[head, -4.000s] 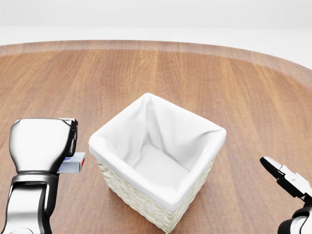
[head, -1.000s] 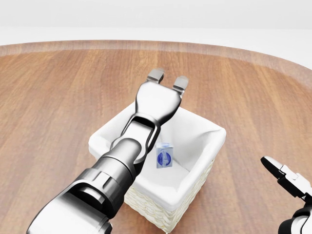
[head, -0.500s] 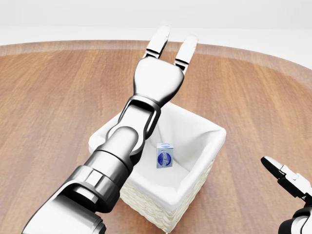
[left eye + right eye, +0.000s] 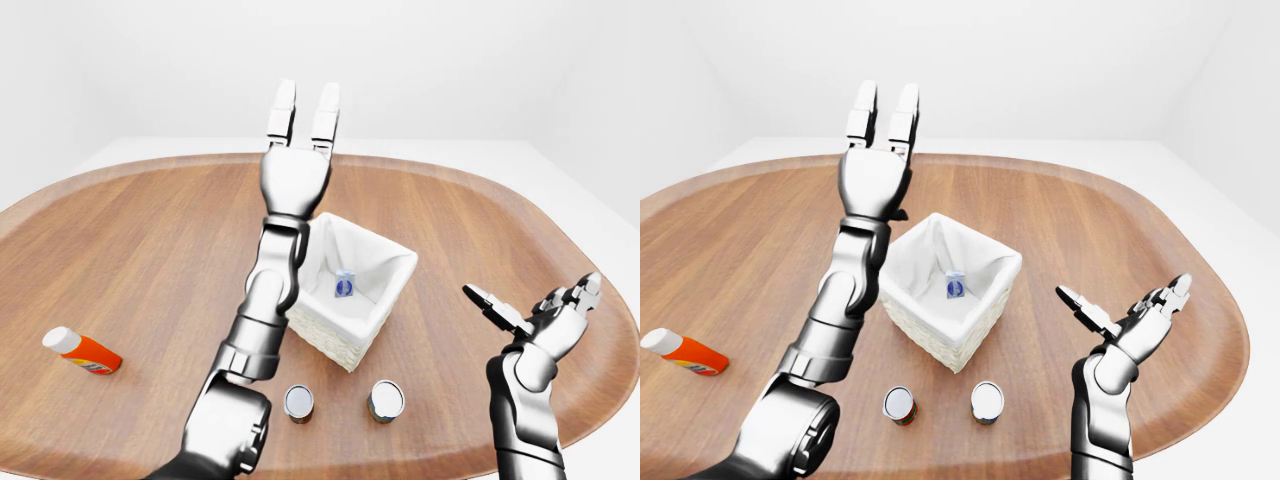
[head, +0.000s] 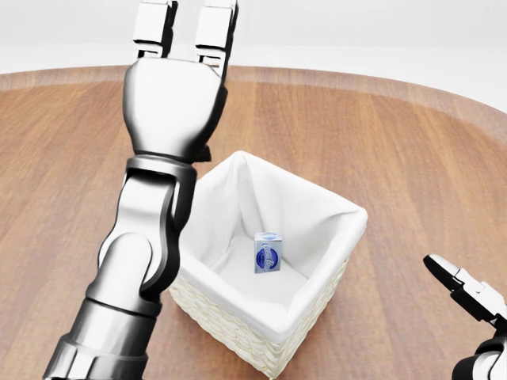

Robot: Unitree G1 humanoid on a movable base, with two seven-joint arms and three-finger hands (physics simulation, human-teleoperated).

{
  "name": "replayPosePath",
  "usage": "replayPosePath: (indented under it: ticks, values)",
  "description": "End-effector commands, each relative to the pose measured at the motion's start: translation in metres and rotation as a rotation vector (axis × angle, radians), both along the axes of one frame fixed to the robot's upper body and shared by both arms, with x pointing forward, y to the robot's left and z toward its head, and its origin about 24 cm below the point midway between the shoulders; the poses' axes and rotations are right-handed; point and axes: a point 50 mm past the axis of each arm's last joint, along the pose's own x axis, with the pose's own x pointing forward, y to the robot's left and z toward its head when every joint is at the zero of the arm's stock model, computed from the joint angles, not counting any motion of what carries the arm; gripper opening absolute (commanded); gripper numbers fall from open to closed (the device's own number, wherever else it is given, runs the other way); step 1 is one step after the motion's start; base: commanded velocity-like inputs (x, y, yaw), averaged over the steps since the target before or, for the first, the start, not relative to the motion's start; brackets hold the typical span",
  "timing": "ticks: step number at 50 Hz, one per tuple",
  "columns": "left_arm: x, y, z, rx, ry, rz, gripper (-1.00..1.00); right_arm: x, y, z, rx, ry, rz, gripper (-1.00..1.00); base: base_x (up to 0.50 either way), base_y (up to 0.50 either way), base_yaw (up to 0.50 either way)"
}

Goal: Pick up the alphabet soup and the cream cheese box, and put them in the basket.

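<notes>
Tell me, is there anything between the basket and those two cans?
No. In the left-eye view, only bare wooden table separates the basket from the two cans.

No text is readable anywhere (the cream cheese box (image 5: 268, 252) label blurs).

The robot's arms are smooth white with black rings and dark gaps at the joints. The left hand (image 4: 295, 165) has a smooth, rounded white palm and blocky white fingers (image 4: 284, 108) made of short parts. The right hand (image 4: 1135, 320) is white too, with thin fingers that have black sides.
</notes>
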Motion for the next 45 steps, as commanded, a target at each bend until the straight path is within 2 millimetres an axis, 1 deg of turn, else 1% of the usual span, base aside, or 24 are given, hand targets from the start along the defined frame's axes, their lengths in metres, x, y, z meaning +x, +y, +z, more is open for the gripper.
replayPosePath:
  ticks: [1,2,6,7,11,16,21,22,27,29,31,33,37,40,41,42,45]
  values:
    - [-0.034,0.039,0.019,-0.090,-0.096,0.043,1.00,0.001,0.000,-0.001,0.001,0.002,0.001,1.00,0.00,0.00,0.00]
    - [-0.038,0.046,0.019,-0.111,-0.098,0.051,1.00,0.001,0.000,0.000,0.001,0.001,0.001,1.00,0.00,0.00,0.00]
    - [-0.046,0.062,0.020,-0.144,-0.106,0.070,1.00,0.000,0.000,0.000,0.001,0.001,0.000,1.00,0.00,0.00,0.00]
    - [-0.047,0.062,0.020,-0.144,-0.106,0.070,1.00,0.000,0.000,0.000,0.001,0.001,0.000,1.00,0.00,0.00,0.00]
    - [-0.049,0.081,0.019,-0.191,-0.118,0.086,1.00,0.000,0.000,0.000,0.000,0.002,0.000,1.00,0.00,0.00,0.00]
    - [-0.058,0.095,0.021,-0.199,-0.126,0.103,1.00,0.000,0.000,0.000,-0.002,-0.001,0.001,1.00,0.00,0.00,0.00]
    - [-0.063,0.110,0.017,-0.225,-0.154,0.131,1.00,0.000,0.000,0.000,0.000,-0.002,0.001,1.00,0.00,0.00,0.00]
    - [-0.065,0.117,0.014,-0.261,-0.151,0.136,1.00,0.000,0.000,0.000,0.000,-0.002,0.000,1.00,0.00,0.00,0.00]
    - [-0.076,0.130,0.007,-0.286,-0.161,0.157,1.00,0.000,0.000,0.000,-0.002,0.000,0.000,1.00,0.00,0.00,0.00]
    - [-0.083,0.140,0.002,-0.338,-0.174,0.167,1.00,0.000,0.000,0.001,-0.002,-0.006,0.000,1.00,0.00,0.00,0.00]
    - [-0.085,0.145,-0.006,-0.334,-0.167,0.190,1.00,0.000,0.000,0.002,-0.002,-0.007,0.000,1.00,0.00,0.00,0.00]
    - [-0.092,0.157,-0.013,-0.371,-0.169,0.222,1.00,-0.001,0.000,0.003,-0.005,-0.010,0.000,1.00,0.00,0.00,0.00]
    - [-0.102,0.169,-0.016,-0.394,-0.166,0.249,1.00,-0.001,0.000,0.001,-0.006,-0.002,-0.001,1.00,0.00,0.00,0.00]
    - [-0.109,0.186,-0.019,-0.455,-0.171,0.279,1.00,-0.001,0.000,0.002,-0.007,-0.005,-0.001,1.00,0.00,0.00,0.00]
    - [-0.109,0.186,-0.019,-0.456,-0.171,0.279,1.00,-0.001,0.000,0.001,-0.006,-0.004,-0.002,1.00,0.00,0.00,0.00]
    - [-0.113,0.193,-0.021,-0.461,-0.175,0.303,1.00,-0.001,0.000,0.000,-0.006,0.000,-0.002,1.00,0.00,0.00,0.00]
    - [-0.118,0.201,-0.023,-0.476,-0.171,0.319,1.00,-0.001,0.000,0.002,-0.009,-0.008,-0.001,1.00,0.00,0.00,0.00]
